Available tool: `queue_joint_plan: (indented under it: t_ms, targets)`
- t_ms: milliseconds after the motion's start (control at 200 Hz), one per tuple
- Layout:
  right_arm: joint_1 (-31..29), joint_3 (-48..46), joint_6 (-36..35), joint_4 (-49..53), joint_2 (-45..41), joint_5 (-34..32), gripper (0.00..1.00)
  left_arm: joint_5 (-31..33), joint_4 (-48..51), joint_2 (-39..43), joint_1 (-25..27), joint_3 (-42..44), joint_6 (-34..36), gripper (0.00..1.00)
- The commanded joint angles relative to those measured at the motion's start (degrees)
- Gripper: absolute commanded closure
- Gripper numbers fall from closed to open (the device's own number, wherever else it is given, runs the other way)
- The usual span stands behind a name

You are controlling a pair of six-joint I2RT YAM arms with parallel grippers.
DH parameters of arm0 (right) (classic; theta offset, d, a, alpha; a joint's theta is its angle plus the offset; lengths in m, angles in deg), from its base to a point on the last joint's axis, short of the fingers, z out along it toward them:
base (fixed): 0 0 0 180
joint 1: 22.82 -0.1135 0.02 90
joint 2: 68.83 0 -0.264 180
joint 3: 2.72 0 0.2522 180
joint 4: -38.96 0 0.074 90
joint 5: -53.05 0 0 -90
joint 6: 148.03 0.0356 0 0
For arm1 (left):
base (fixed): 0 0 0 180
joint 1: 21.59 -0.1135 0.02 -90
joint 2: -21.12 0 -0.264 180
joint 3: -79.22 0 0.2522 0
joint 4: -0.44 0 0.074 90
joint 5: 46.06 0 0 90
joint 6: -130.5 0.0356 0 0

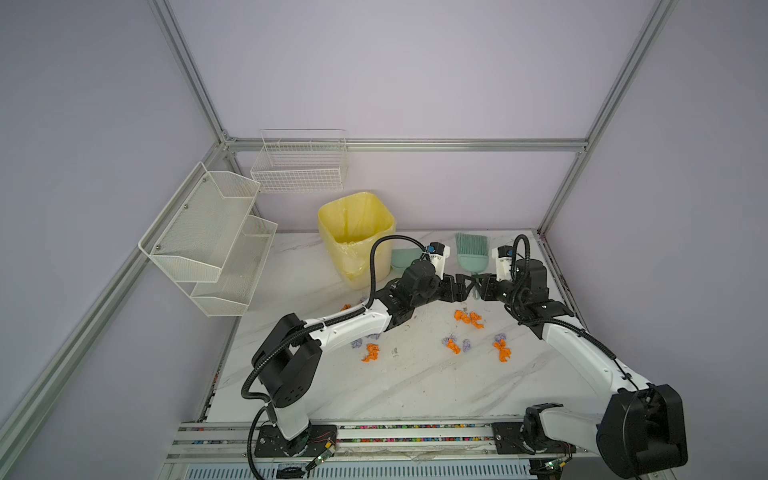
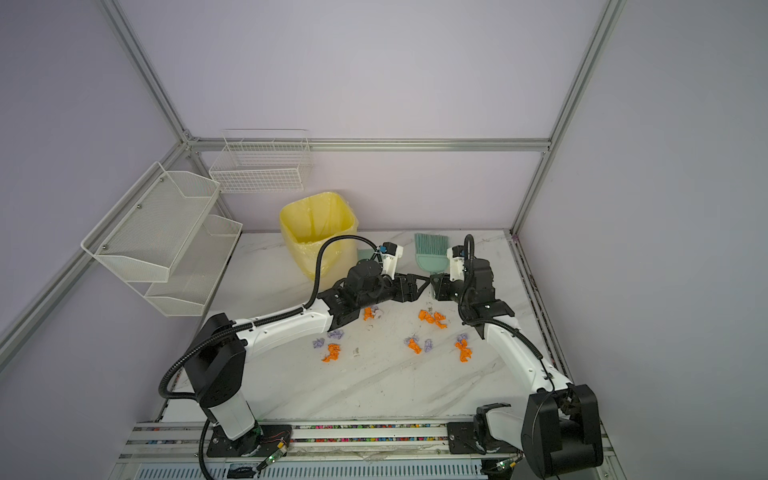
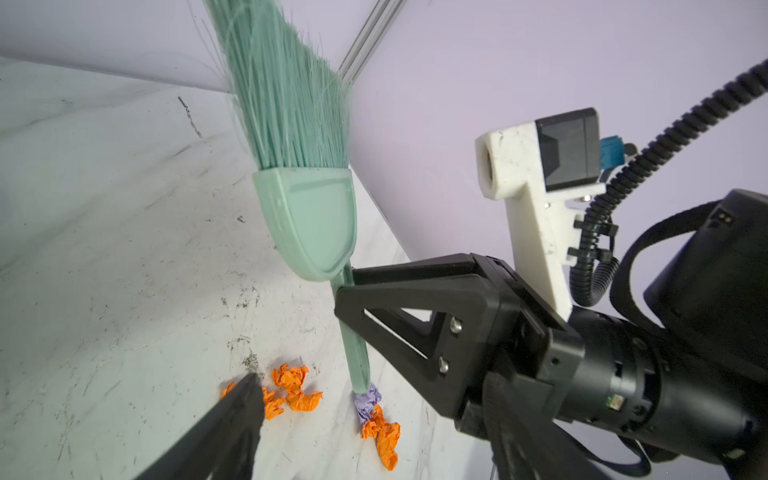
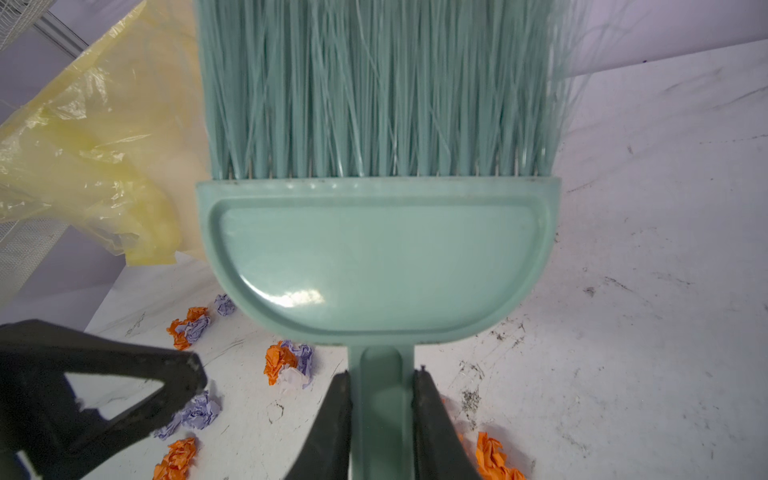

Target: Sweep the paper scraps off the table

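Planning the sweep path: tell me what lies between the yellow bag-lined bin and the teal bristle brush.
A pale green plastic dustpan and the left arm's wrist camera, in both top views.

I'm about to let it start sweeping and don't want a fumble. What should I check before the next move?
1. Right gripper clamped on the handle of the pale green plastic brush: ok.
2. Bristles facing the crumpled orange and lilac paper scraps: not ok, they point toward the back wall.
3. Left gripper off the brush: jaws open beside the handle; contact cannot tell.
4. Pale green plastic dustpan in hand: not ok, it sits unheld beside the yellow lined bin.
5. Scraps gathered: not ok, scattered over the white marble-patterned table.
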Motion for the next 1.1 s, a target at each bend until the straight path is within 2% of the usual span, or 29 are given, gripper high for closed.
queue_joint_plan:
  t_ms: [0, 80, 450, 750, 1090]
  targets:
    - [-0.15, -1.10, 0.62, -2.75, -1.28, 1.75, 0.87, -0.58, -6.57, -1.50, 0.07, -6.42, -0.89, 0.21]
    - [-0.11, -1.54, 0.49, -2.82, -1.71, 1.75, 0.88, 0.00, -7.96, -2.85, 0.07, -7.15, -0.97, 0.25]
    - [-0.13, -3.04, 0.33, -3.85, -2.83, 2.38, 0.91, 1.38, -9.14, -6.65, -0.67, -10.49, -1.09, 0.58]
    - [-0.10, -3.68, 0.31, -4.62, -3.69, 3.82, 0.91, 3.43, -9.93, -5.85, -1.19, -8.26, -1.39, 0.58]
    - [-0.13, -2.39, 0.84, -2.56, -5.67, 1.34, 0.93, 4.75, -9.47, -3.50, -2.20, -4.40, -1.67, 0.47]
